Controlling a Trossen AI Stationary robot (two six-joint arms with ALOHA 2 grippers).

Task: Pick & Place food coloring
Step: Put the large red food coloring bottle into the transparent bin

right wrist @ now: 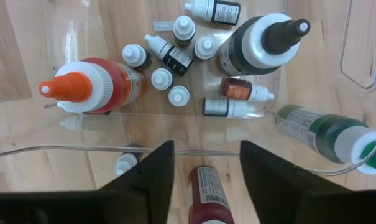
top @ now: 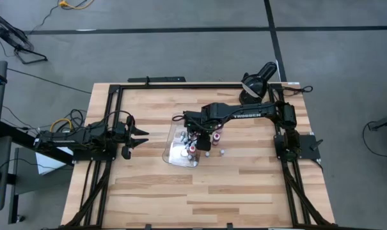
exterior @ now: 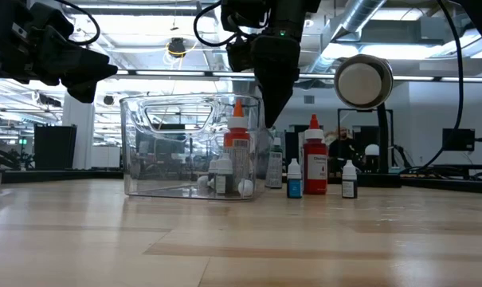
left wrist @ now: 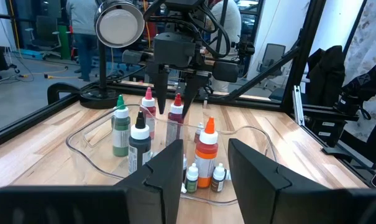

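Note:
The food coloring is several small bottles. Some lie on the floor of a clear tray, such as the white-capped ones. An orange-capped bottle and a black one stand among them. On the table just right of the tray stand a red bottle and a small teal one. My right gripper is open and points down above the tray's right wall. A red bottle shows below, between its fingers. My left gripper is open and level at the table's left.
A black round lamp stands at the far right corner, behind my right arm. A green bottle stands by the tray's wall. Black frame rails run along the table's sides. Bare wood lies toward the near edge.

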